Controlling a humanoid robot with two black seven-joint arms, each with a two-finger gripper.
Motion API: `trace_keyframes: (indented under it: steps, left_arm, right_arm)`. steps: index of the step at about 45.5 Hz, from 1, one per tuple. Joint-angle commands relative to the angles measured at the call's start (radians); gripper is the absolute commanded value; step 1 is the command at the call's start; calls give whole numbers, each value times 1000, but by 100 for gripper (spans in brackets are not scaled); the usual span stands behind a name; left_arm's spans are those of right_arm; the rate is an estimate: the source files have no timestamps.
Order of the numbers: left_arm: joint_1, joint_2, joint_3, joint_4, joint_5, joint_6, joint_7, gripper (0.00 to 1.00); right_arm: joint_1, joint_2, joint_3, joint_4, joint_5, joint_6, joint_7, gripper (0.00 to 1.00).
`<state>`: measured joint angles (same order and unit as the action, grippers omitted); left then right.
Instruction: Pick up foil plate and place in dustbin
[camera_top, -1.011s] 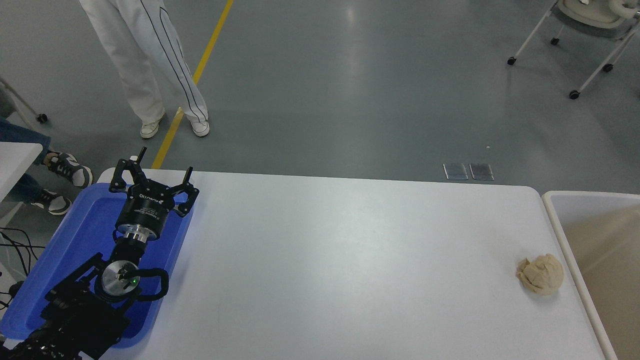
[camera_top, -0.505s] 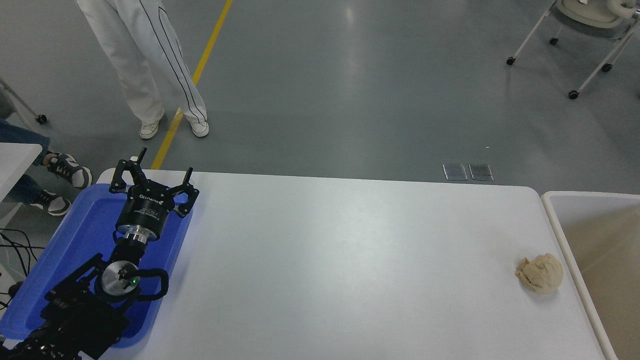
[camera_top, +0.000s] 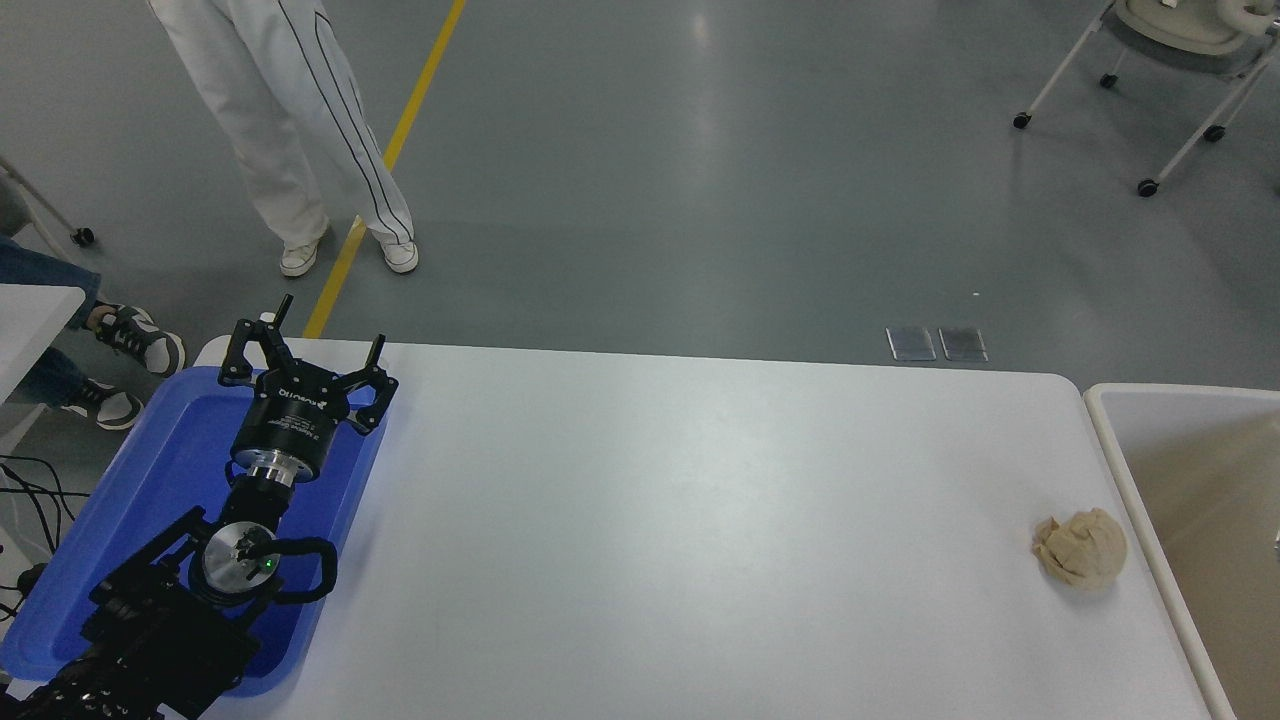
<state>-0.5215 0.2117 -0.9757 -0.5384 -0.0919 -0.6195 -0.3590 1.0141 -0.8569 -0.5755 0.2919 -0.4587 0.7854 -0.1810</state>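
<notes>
hovering left tool (camera_top: 318, 345) over blue tray (camera_top: 160, 470)

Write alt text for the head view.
A white table holds a tan crumpled paper ball near its right edge, beside a cream-rimmed dustbin. The left gripper, open, hangs over a blue tray at left; no foil plate shows.

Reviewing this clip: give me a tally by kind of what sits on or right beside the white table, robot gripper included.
Blue tray: 1
Crumpled tan paper ball: 1
Dustbin, beside the table's right end: 1
Left gripper, open over the tray: 1
Foil plate: 0 in view
Right gripper: 0 in view
Total: 4
</notes>
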Motion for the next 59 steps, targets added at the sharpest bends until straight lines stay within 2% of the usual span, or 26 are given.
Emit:
trace_keyframes:
  steps: [1, 12, 18, 24, 40, 59]
  left_arm:
    - [0, 0, 0, 0, 0, 0, -1, 100]
    - [0, 0, 0, 0, 0, 0, -1, 100]
    - [0, 0, 0, 0, 0, 0, -1, 100]
    - [0, 0, 0, 0, 0, 0, -1, 100]
    - [0, 0, 0, 0, 0, 0, -1, 100]
    - [0, 0, 0, 0, 0, 0, -1, 100]
  right_arm:
    - [-158, 48, 98, -40, 46, -44, 3, 0]
    - [-235, 114, 125, -48, 52, -342, 5, 0]
    - [-264, 153, 138, -48, 58, -569, 5, 0]
    - [-279, 171, 140, -48, 58, -690, 5, 0]
    - [-330, 237, 163, -134, 64, -839, 5, 0]
    - [-336, 253, 166, -148, 64, -848, 5, 0]
